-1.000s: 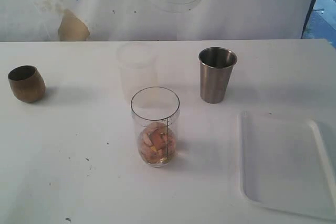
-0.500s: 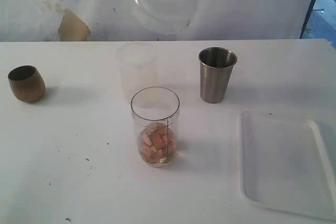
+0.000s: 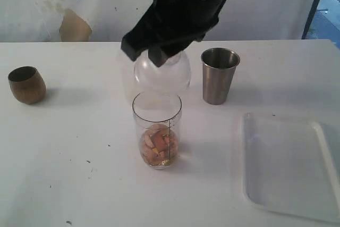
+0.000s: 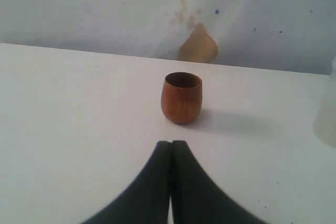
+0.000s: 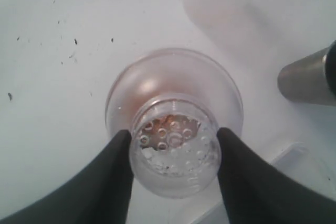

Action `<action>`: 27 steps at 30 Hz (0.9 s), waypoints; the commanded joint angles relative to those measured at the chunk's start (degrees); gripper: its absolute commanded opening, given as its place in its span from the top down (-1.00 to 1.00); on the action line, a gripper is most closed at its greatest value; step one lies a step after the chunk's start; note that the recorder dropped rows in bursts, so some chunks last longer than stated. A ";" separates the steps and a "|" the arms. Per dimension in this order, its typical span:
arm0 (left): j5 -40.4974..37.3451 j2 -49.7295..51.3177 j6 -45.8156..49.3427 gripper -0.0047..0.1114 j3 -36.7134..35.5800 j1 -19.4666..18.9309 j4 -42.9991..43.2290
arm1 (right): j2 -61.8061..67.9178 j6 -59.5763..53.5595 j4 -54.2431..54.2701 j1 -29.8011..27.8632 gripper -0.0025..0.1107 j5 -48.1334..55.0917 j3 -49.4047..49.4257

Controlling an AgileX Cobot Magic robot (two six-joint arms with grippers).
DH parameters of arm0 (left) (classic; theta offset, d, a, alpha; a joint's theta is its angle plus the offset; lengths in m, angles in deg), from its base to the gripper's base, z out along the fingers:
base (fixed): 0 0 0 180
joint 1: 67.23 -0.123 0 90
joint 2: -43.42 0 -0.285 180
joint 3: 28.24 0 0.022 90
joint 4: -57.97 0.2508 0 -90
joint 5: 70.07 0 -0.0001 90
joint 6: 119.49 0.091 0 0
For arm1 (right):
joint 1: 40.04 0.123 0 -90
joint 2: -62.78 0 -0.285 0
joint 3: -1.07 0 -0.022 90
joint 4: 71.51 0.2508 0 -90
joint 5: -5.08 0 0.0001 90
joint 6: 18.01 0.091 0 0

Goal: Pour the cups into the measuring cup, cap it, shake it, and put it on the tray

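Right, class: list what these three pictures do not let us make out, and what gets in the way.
Exterior view: frosted cup mostly hidden behind the clear cap and right claw.
Exterior view: tray cut off by the right edge.
Right wrist view: steel tumbler cut off by the edge; measuring cup blurred beneath the cap.
Left wrist view: wooden cup interior too dark to judge.

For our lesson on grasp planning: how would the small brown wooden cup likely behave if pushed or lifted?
The brown wooden cup probably rocks or tips when pushed, since its body curves in toward the base. Once tipped, its round sides would likely let it roll. Its smooth surface may slip in a pinch.
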 commanded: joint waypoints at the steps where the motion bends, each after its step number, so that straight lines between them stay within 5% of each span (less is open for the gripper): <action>1: -0.03 -0.27 -0.37 0.92 -0.30 -0.17 -0.34 | 0.39 -0.47 0.07 3.75 0.96 -0.28 1.87; 19: -0.03 -0.27 -0.37 0.92 -0.30 -0.17 -0.18 | 0.88 2.35 -8.71 5.55 0.96 -0.28 4.43; 27: -0.03 -0.27 -0.37 0.92 -0.30 -0.17 -0.18 | 2.29 1.95 0.26 -0.18 0.96 -0.28 1.09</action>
